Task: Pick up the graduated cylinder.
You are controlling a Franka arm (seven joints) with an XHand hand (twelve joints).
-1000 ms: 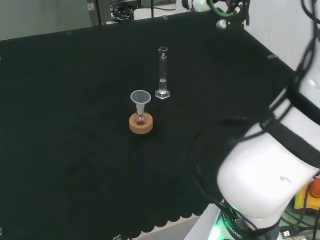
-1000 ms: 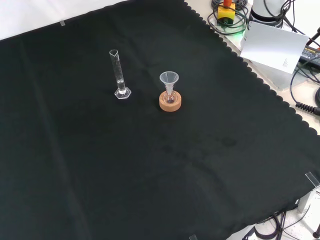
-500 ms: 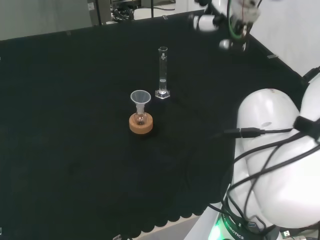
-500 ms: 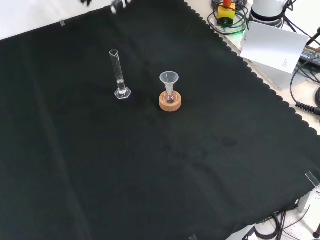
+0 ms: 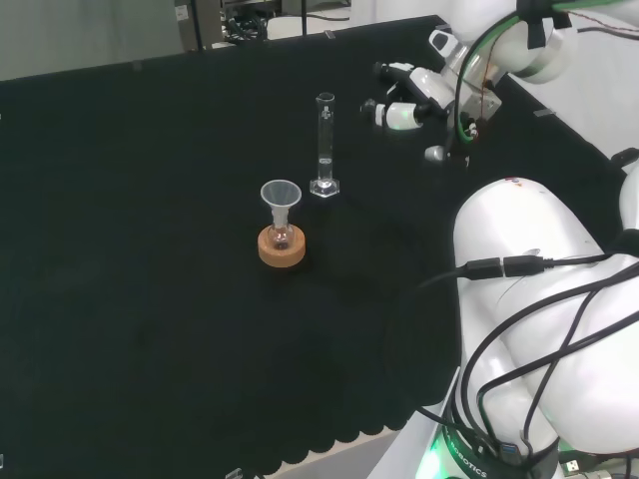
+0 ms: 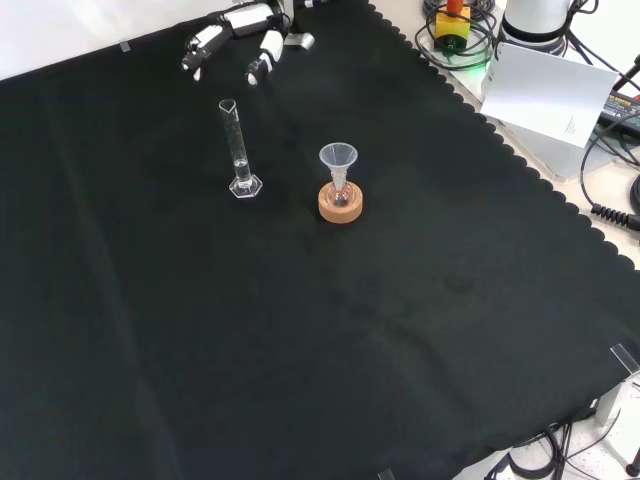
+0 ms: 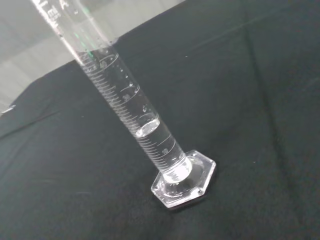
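A clear graduated cylinder (image 5: pixel 324 147) (image 6: pixel 237 147) stands upright on a hexagonal foot on the black cloth. In the wrist view the cylinder (image 7: pixel 131 118) is close, with a little clear liquid in its lower part. The hand (image 5: pixel 411 95) hangs to the right of the cylinder in the head view, apart from it, fingers stretched toward it and open. Seen from the front, the hand (image 6: pixel 240 32) is beyond the cylinder near the cloth's far edge, holding nothing.
A clear funnel (image 5: pixel 281 203) (image 6: pixel 338 164) sits in a small flask on a cork ring (image 5: pixel 282 246) (image 6: pixel 340 203), close to the cylinder. White arm links (image 5: pixel 549 329) stand at the head view's right. Cables and a white box (image 6: pixel 548 90) lie off the cloth.
The hand has come down from above the cloth's far edge to the cylinder's height, closer to it. The arm's links have swung. Cylinder and funnel have not moved.
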